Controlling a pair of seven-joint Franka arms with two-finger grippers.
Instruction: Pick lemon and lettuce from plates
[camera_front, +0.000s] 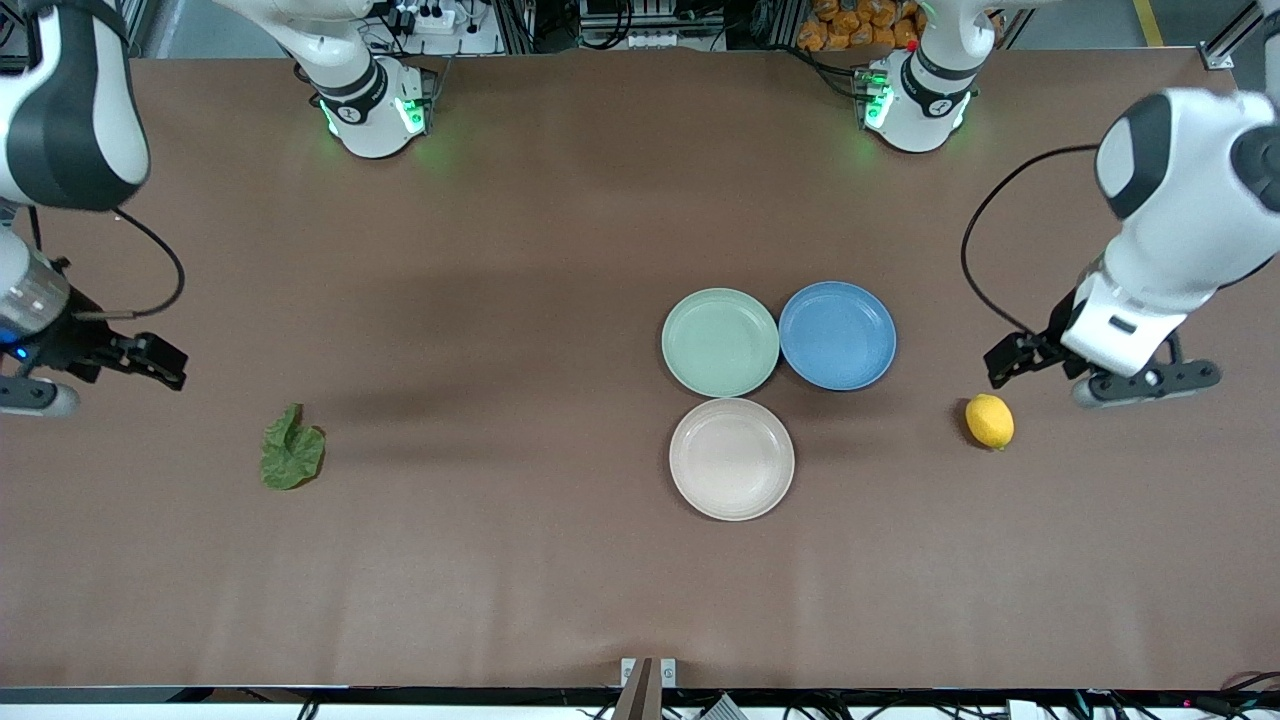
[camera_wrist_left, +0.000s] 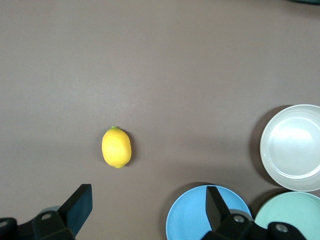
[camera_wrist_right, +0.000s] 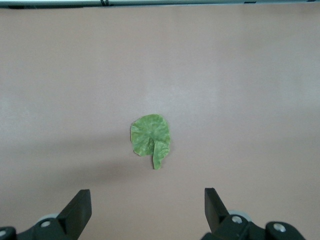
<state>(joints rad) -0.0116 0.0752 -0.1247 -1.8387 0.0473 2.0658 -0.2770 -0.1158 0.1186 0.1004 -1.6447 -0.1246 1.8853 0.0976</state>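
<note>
Both Franka arms hang above the brown table, one at each end, each with its wrist bent down toward the surface. The left gripper hovers over bare table at the left arm's end, its jaws spread wide and empty; its wrist view shows the two dark fingers set well apart. The right gripper hovers over bare table at the right arm's end, its jaws likewise wide open and holding nothing.

The lemon, a small bright yellow oval with a pointed tip, lies on the table near the left gripper, well apart from the plates and nearer the front camera than the blue plate. The lettuce, a flat, crinkled dark green leaf with a short stem, lies on the table toward the right arm's end, well clear of every plate.

Three round plates sit clustered near the middle: the mint green plate just beside the blue one, and the cream plate just beside the mint green plate, nearer the front camera. All three are bare.
</note>
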